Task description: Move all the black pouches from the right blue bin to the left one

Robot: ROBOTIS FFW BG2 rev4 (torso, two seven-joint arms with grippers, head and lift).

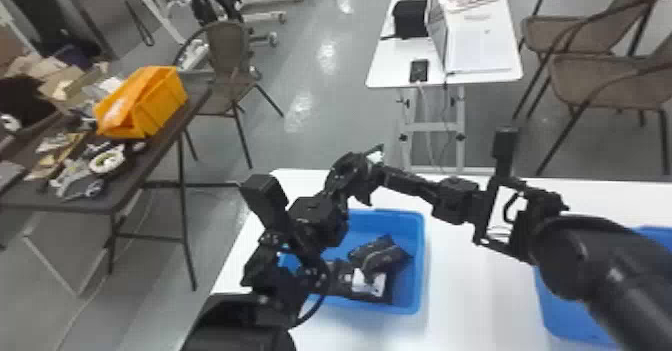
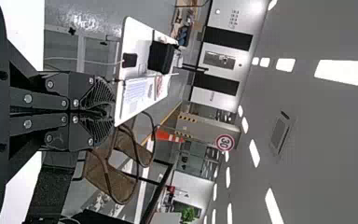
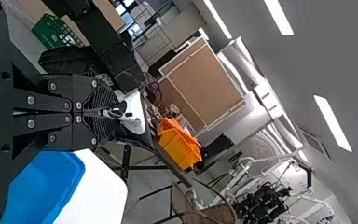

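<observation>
Black pouch [image 3: 137,122] in right pincer [image 1: 378,172]

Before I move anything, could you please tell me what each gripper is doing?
Left gripper: closed, apparently on the same black pouch as the right gripper.
Right gripper: closed, apparently on a black pouch with a white patch.

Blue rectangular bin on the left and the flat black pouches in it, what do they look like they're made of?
The blue bin looks like moulded plastic with a smooth finish: even colour, rounded corners, one continuous rim. The black pouches look like flexible film or coated fabric, judging by their creased surfaces and pale streaks; I can't tell which.
</observation>
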